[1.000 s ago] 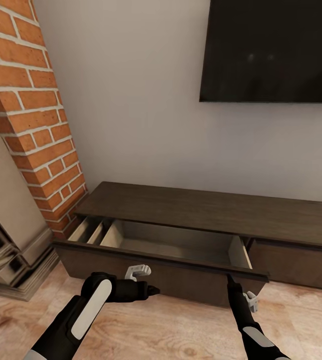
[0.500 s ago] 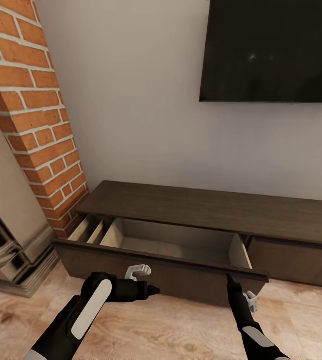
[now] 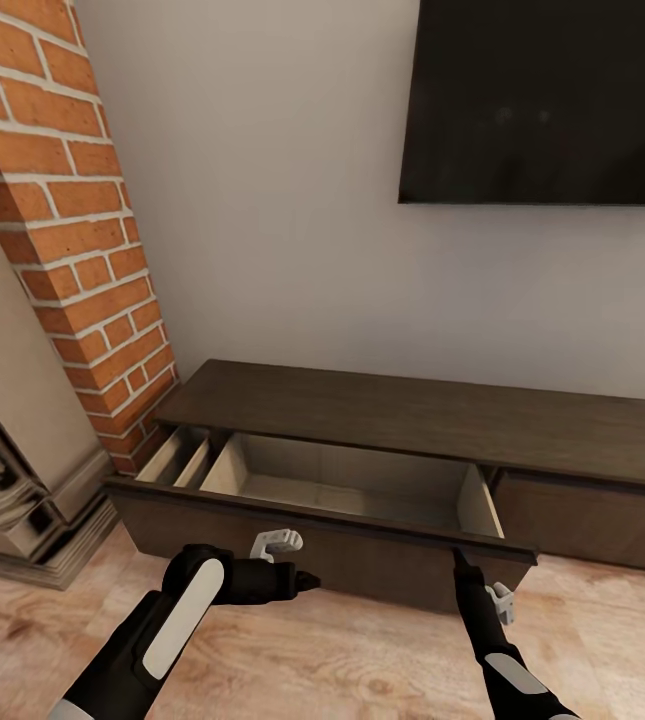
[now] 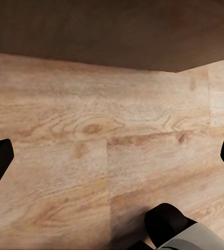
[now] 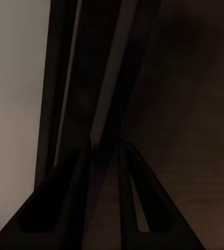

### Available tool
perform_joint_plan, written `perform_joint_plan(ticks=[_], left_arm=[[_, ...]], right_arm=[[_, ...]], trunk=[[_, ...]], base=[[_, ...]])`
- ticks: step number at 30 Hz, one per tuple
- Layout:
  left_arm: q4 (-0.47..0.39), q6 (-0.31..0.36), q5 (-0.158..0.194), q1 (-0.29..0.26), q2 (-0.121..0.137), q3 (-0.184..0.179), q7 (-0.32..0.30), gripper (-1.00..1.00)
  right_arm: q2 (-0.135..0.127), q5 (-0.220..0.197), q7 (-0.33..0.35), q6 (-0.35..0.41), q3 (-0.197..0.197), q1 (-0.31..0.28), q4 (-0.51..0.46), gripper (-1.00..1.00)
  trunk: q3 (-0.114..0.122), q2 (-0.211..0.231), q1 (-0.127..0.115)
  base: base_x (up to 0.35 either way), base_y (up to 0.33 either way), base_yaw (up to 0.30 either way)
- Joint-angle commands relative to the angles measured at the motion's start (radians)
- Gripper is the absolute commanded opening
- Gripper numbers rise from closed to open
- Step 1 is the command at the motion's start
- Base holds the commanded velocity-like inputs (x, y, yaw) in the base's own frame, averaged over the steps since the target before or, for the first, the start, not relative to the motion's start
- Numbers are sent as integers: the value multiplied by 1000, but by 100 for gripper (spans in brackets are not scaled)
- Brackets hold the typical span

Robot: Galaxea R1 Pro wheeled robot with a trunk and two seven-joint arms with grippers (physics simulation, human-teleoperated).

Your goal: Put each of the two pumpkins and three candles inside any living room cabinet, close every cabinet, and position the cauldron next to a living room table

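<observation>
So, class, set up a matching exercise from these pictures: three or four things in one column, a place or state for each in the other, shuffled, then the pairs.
Things:
1. drawer
2. TV
3. brick fireplace
4. right claw

Places or states:
A. mounted on the wall
B. pulled out, nothing visible inside
C. at the open drawer's front edge
D. at the cabinet's left end

Pairs: 1-B, 2-A, 3-D, 4-C

cabinet (image 3: 412,415): dark matt wood, pale wood inside | floor (image 3: 362,660): light grained planks | fireplace (image 3: 62,200): rough red brick

No readable text, label, brand or number anywhere.
</observation>
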Motion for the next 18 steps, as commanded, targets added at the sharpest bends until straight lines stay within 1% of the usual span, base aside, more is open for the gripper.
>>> perform_joint_plan(ticks=[1, 9, 18], left_arm=[[-1, 2, 9, 0, 1, -2, 9, 100], [-1, 2, 9, 0, 1, -2, 10, 100], [-1, 2, 9, 0, 1, -2, 9, 100]], right_arm=[[-25, -28, 8, 1, -31, 0, 3, -100], [-25, -28, 8, 1, -31, 0, 3, -100], [-25, -28, 8, 1, -31, 0, 3, -100]], trunk=[[-1, 0, 0], [-1, 0, 0], [-1, 0, 0]], base=[[-35, 0, 0], [-64, 0, 0], [-8, 0, 0]])
